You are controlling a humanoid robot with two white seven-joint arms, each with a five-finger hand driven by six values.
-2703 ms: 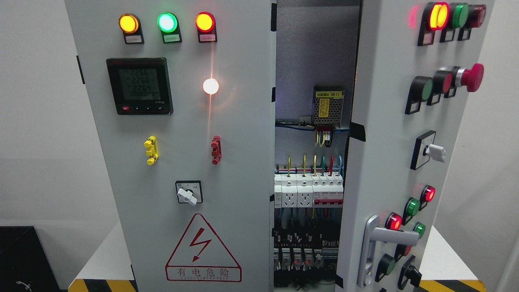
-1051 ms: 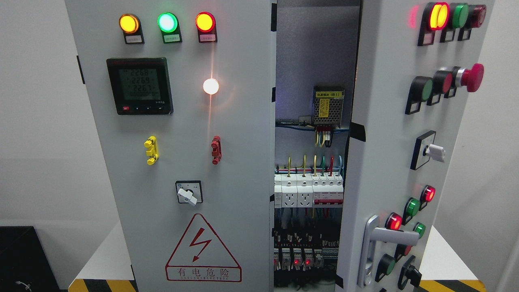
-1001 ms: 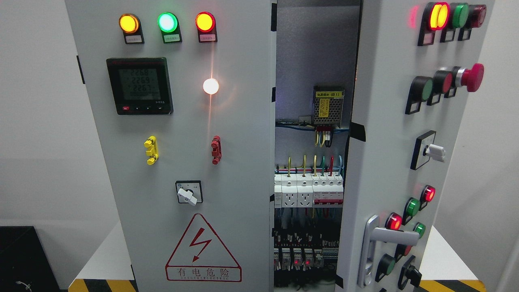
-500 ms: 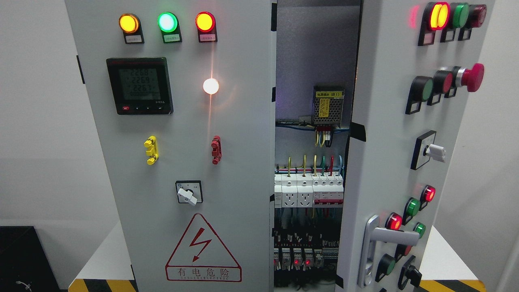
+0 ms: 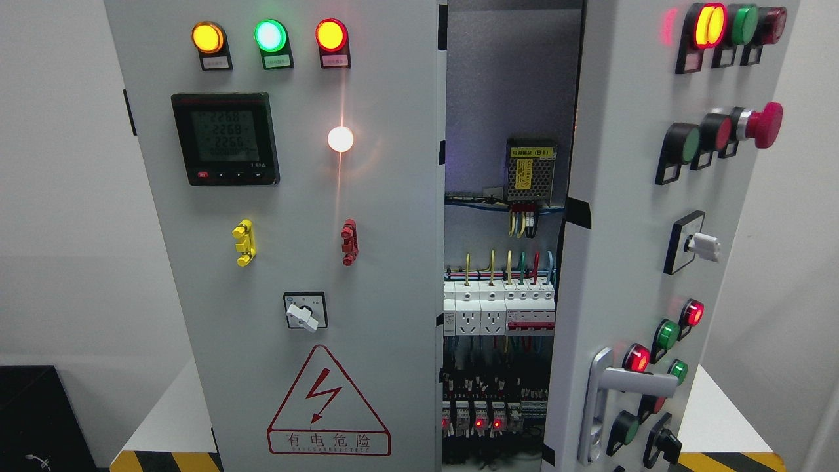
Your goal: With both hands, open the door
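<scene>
A grey electrical cabinet fills the head view. Its left door (image 5: 295, 216) stands shut, carrying three lit lamps, a digital meter (image 5: 225, 138) and a red lightning warning sign (image 5: 328, 406). The right door (image 5: 629, 236) is swung partly open toward me, with a silver lever handle (image 5: 623, 387) near its lower edge and rows of buttons and lamps. Through the gap between the doors I see wiring, white breakers (image 5: 498, 308) and a small power supply (image 5: 531, 169). Neither of my hands nor arms appears anywhere in the picture.
The cabinet stands on a white table (image 5: 170, 413) with yellow and black hazard tape along its front edge. A dark box (image 5: 33, 419) sits at the lower left. A red emergency stop button (image 5: 763, 124) and a white rotary switch (image 5: 701, 247) stick out from the right door.
Only the meter digits flicker and small red lamps on the lower breakers light up; the doors stay where they were.
</scene>
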